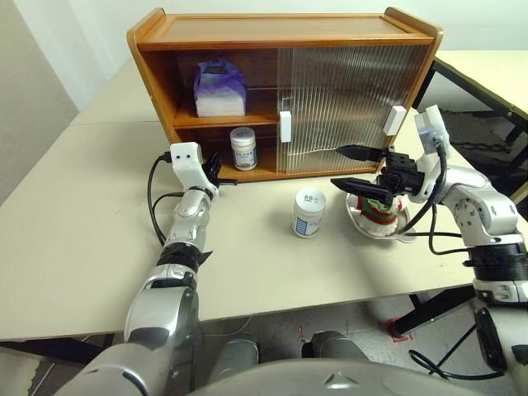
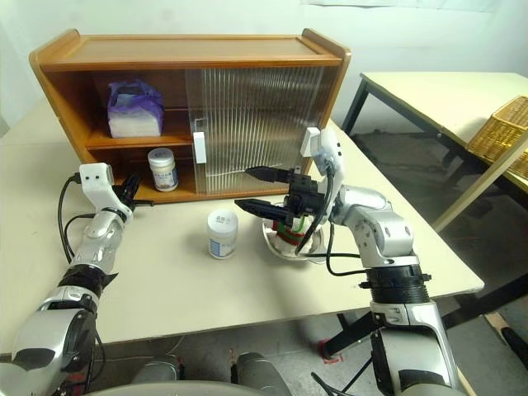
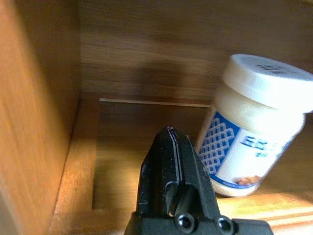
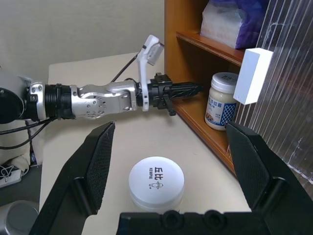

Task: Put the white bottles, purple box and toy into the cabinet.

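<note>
One white bottle (image 1: 243,148) already on lower shelf of cabinet (image 1: 280,37), centre left of frame; purple box (image 1: 219,88) above it. Left gripper (image 1: 216,172) pinched shut, empty, at shelf mouth. Second bottle (image 1: 308,213) at centre on beige table (image 1: 91,247); toy (image 1: 379,213) in steel bowl (image 1: 363,227), under wide-spread right gripper (image 1: 355,169). Next, likely: left gripper pushing the shelf bottle further right. Wicker basket (image 2: 499,124) on neighbouring table, right edge.
</note>
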Robot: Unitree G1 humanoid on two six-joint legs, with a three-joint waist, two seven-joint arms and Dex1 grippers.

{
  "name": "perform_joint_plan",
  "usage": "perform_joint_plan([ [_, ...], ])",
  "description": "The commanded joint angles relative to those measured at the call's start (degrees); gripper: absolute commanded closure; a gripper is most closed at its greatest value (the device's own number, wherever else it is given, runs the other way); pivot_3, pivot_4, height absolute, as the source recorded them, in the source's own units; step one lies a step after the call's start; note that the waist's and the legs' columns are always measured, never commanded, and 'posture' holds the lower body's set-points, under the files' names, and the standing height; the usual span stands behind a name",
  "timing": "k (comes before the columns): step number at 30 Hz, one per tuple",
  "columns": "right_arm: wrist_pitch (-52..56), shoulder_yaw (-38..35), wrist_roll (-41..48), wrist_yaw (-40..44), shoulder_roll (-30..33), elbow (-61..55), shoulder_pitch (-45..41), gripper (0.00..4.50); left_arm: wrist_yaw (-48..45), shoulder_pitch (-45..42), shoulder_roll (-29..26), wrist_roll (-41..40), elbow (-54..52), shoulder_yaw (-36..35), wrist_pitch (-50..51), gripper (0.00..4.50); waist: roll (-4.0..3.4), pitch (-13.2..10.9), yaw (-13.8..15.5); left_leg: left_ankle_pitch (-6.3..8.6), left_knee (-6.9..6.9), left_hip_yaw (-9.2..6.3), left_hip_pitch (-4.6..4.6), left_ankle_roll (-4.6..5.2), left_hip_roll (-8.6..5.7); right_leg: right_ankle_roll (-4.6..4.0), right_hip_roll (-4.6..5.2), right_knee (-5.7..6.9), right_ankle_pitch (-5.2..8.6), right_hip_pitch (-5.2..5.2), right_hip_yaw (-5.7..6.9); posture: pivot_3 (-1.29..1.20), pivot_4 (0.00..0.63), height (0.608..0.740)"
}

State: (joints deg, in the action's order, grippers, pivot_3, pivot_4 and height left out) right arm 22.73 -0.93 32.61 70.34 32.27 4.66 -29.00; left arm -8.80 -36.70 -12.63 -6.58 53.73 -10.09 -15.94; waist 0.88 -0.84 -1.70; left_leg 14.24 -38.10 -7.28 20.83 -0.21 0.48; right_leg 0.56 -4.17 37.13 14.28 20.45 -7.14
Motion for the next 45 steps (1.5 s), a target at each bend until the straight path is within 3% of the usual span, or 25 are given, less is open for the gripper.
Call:
perform_joint_plan([
  [1,0.42,-0.02,-0.42,-0.19,0.67,-1.05,-0.03,0.00,2.10,-2.23,0.09,1.97,4.64,0.71,-1.31,4.46,0.00,0.00,-0.03,0.00,0.00,0.00,0.00,0.01,0.00,0.01,0.00,0.00,0.00,0.00,0.00,-0.08,0.000,0.740],
  [33,3.03,-1.04,0.70,-3.42,2.19,-5.46,0.84,0.00,-2.90,-11.74,3.37,3.78,17.11,1.15,-1.49,4.46,0.00,-0.01,-1.70,0.00,0.00,0.01,0.06,0.05,-0.08,0.15,0.00,-0.06,0.08,0.01,0.01,-0.14,0.000,0.740],
  [45,2.88,-0.69,0.81,-3.85,1.56,-5.29,0.93,0.00,-5.32,-8.94,0.21,1.58,14.04,-1.08,-4.36,4.46,0.00,-0.01,-2.47,0.02,0.04,0.01,0.09,0.10,-0.08,0.20,0.01,-0.15,0.10,0.01,0.02,-0.13,0.000,0.740],
])
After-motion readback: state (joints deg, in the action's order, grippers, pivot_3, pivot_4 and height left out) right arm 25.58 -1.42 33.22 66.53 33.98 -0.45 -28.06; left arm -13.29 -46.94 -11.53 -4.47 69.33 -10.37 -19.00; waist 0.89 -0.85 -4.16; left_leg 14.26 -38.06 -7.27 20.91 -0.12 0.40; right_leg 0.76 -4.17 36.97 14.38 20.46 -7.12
